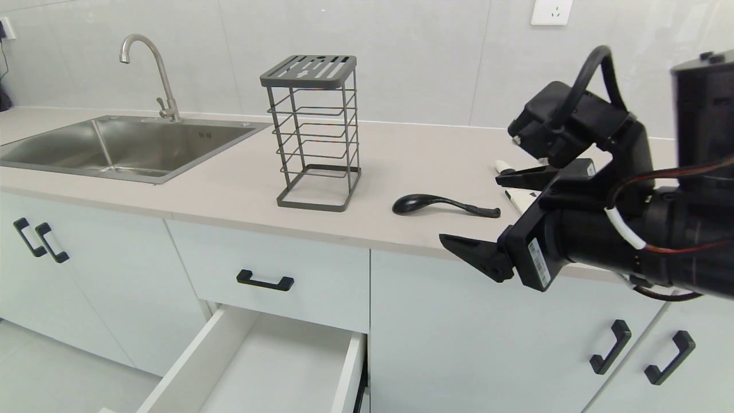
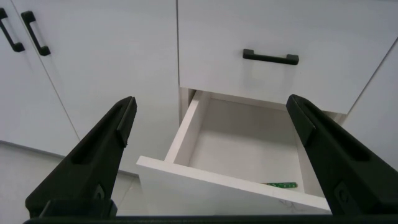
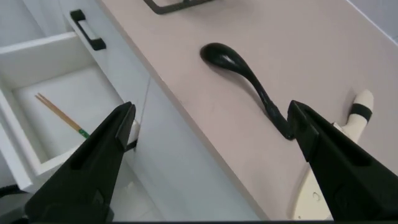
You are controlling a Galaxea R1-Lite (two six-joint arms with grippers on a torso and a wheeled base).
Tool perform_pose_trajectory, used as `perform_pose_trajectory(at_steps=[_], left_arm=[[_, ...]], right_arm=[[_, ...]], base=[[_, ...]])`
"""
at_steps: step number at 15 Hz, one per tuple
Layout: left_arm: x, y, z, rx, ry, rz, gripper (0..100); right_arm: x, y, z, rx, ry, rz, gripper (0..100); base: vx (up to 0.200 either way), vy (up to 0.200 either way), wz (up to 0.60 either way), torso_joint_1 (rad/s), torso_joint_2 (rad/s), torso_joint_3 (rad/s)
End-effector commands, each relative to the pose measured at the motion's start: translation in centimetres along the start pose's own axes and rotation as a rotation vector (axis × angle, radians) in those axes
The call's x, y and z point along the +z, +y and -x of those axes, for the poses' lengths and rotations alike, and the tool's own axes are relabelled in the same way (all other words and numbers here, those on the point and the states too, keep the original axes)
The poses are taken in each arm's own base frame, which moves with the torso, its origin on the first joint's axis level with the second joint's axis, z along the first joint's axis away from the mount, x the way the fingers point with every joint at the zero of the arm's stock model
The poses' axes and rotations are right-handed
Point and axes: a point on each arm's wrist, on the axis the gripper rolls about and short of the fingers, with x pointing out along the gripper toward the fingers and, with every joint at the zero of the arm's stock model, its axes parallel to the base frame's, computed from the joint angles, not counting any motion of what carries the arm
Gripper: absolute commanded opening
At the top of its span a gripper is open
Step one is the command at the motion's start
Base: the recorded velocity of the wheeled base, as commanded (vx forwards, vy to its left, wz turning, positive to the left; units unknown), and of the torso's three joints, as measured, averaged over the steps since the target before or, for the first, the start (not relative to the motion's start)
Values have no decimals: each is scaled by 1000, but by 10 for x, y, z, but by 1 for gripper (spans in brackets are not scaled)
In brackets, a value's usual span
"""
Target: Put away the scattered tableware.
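A black spoon (image 1: 441, 203) lies on the beige counter (image 1: 229, 195), bowl toward the rack; it is also under the right wrist camera (image 3: 245, 71). Beside its handle end lie white utensils (image 1: 507, 167), one with a black band (image 3: 357, 109). My right gripper (image 1: 471, 209) hangs open over the counter's front edge, just right of the spoon, with nothing between its fingers. The open white drawer (image 1: 189, 355) below holds a pair of chopsticks (image 3: 59, 113). My left gripper (image 2: 211, 106) is open in front of this drawer (image 2: 217, 180), holding nothing.
A dark wire rack (image 1: 315, 132) stands mid-counter, left of the spoon. A steel sink (image 1: 120, 146) with a faucet (image 1: 149, 63) is at the far left. Shut cabinet doors and a shut drawer with black handles (image 1: 265, 281) sit below the counter.
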Motion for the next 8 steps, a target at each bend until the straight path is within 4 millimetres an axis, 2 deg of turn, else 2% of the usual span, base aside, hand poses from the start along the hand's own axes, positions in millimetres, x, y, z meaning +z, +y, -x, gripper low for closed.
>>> perform_pose_trajectory(at_steps=[1,3,5,8], left_arm=[[0,0,0,1,1,0,100],[0,0,0,1,1,0,100],[0,0,0,1,1,0,100],[0,0,0,1,1,0,100]], right_arm=[[-9,-4,-22,-22,70,27,100],[-16,-15,-38,36,93,11,100],[-19,-36,-49,180,50,51,100],[-16,-53,-68,136,55,61,100]], base=[[0,0,0,0,0,0],[0,0,0,0,0,0],[0,0,0,0,0,0],[0,0,0,0,0,0]])
